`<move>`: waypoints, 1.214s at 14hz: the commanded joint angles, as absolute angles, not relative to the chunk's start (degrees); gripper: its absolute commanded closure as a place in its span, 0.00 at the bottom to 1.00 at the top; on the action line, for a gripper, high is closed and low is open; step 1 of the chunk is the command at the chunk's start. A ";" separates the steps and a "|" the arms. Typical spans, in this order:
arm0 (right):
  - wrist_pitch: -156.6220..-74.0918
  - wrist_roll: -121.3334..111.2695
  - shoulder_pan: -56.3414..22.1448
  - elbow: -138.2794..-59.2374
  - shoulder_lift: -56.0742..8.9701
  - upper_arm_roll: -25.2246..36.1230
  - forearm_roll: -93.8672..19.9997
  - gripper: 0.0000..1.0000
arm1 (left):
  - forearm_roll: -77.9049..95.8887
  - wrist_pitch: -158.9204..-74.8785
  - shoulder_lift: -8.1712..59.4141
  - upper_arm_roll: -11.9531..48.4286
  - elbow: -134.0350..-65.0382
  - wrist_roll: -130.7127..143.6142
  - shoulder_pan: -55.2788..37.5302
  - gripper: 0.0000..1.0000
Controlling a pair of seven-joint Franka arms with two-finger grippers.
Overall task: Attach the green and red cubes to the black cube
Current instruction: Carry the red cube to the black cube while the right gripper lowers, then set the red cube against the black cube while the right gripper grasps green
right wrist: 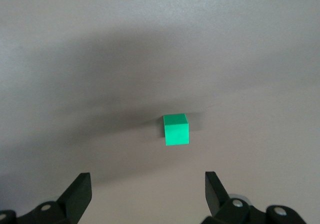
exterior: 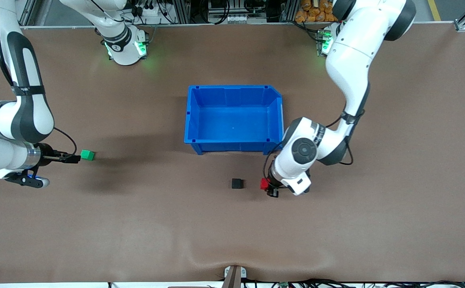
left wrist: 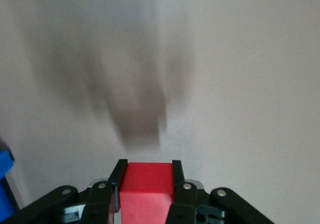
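Red cube (left wrist: 145,186) sits clamped between the fingers (left wrist: 177,184) of my left gripper (exterior: 267,188), one finger pressed flat against each side of it (the wrist view shows its top face and a front edge poking out past my fingertips). I hold it low over the brown table (exterior: 376,224), and the black cube (exterior: 237,183) rests on the table near my fingertips, toward the right arm's end, with a clear gap between the two cubes. Close to that same gripper, farther from the front camera, stands the blue bin (exterior: 232,142).

At the right arm's end my right gripper (exterior: 74,158) has its fingers (right wrist: 80,196) spread wide with nothing between them. The green cube (right wrist: 176,129) lies on the table just ahead of those fingertips, roughly in line with the gap between them, not touched by either finger, and well apart from the black cube.
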State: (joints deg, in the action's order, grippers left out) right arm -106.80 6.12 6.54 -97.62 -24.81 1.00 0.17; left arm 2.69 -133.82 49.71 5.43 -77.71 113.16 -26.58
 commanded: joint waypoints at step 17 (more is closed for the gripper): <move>-130.16 1.23 10.46 -109.16 -31.72 0.26 0.97 0.09 | 3.87 -135.26 55.55 4.57 -72.25 118.30 -31.20 1.00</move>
State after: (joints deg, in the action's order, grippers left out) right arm -129.06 1.66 9.77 -108.64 -31.24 1.03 0.21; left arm 2.70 -134.78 54.43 5.40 -74.14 117.30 -30.31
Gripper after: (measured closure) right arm 0.044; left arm 0.604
